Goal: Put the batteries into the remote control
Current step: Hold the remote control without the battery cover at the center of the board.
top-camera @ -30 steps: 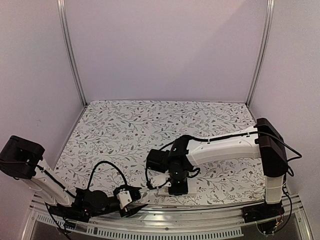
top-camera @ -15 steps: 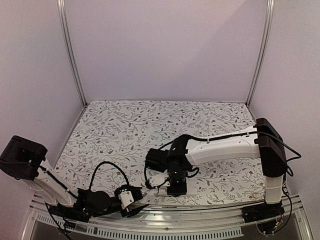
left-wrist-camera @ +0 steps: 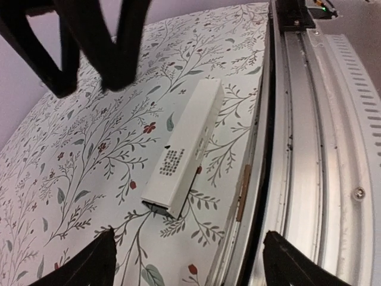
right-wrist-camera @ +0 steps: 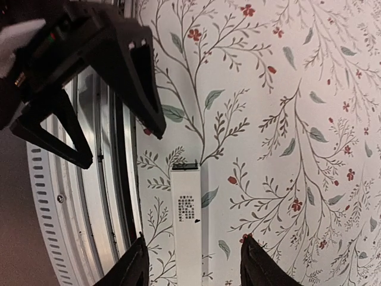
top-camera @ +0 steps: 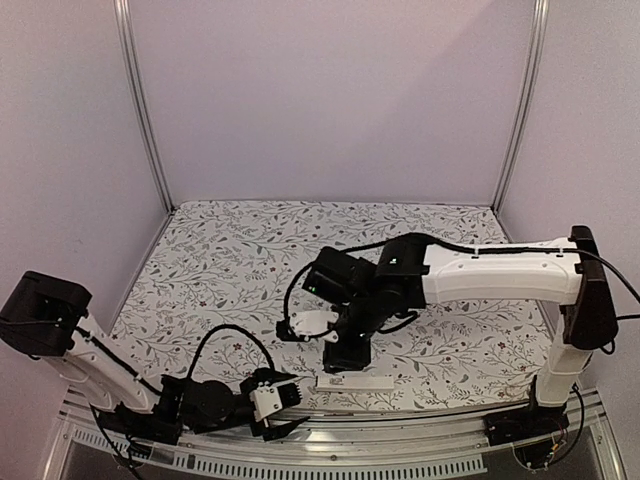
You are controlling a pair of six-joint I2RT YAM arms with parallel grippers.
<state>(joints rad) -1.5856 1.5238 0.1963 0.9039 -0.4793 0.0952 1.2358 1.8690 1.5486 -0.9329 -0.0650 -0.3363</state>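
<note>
The floral tabletop (top-camera: 250, 250) filled most of the overhead view, and I saw no batteries on it in any view, so I judged the loading had not properly begun and I was at the stage of securing the remote. My right arm (top-camera: 490, 275) reached in from the right edge of the overhead frame and my left arm (top-camera: 110, 375) lay low along the bottom left. The remote control (top-camera: 353, 381) lay flat near the bottom centre, just beside the metal rail (left-wrist-camera: 321, 149). My right claw (right-wrist-camera: 193, 241) was spread, its fingers well above the remote and pinching nothing. My left claw (left-wrist-camera: 189, 244) was also spread and empty, facing the remote's dark-edged end. As I judged it, the next move called for closing one claw squarely on the remote's long sides, then finding the batteries. A small patch of dark dots (left-wrist-camera: 172, 162) was printed on the remote's upper face, with a tiny mark beside it. It was too fine to read, and I could make out no brand name.
</note>
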